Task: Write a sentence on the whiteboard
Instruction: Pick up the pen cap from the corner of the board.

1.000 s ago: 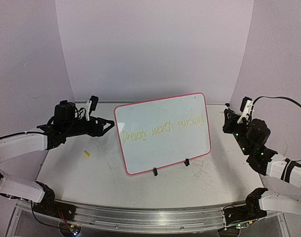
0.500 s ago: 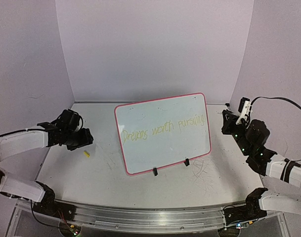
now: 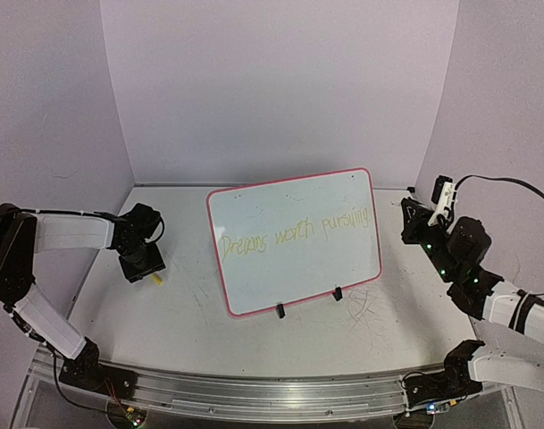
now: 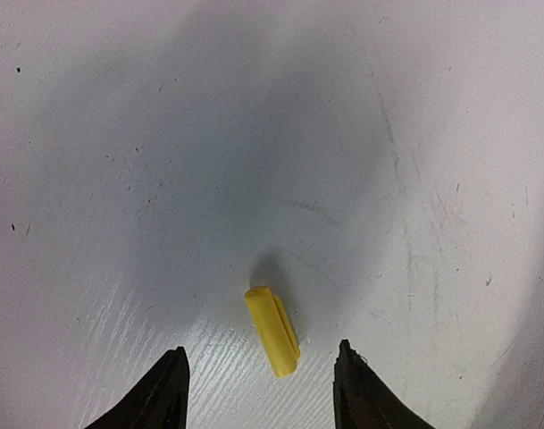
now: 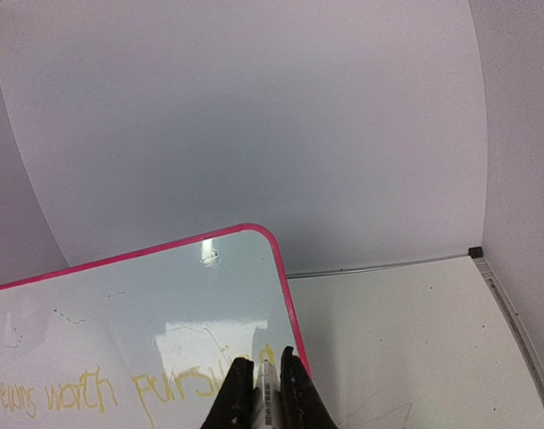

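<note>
Left hand (image 4: 261,353) swung from pink-rimmed whiteboard (image 3: 298,201) down over small yellow plastic cap (image 4: 272,330) — jaws part-open, empty. Yellow handwritten sentence (image 3: 294,234) reads complete; right hand (image 5: 265,375) clamps pale marker (image 5: 268,399).

Soft, even, faintly violet light fills the top view, and what shadows there are stay soft. The whiteboard (image 3: 289,210) is glossy, and its yellow sentence (image 3: 294,237) is pale and low in contrast. In the right wrist view a small glare spot sits near the whiteboard's top edge. The walls (image 5: 254,107) behind it bow. The right gripper (image 5: 266,362) and its marker (image 5: 269,402) look blurred. Left of the whiteboard, a broad dim shadow lies on the counter (image 4: 450,134).
</note>
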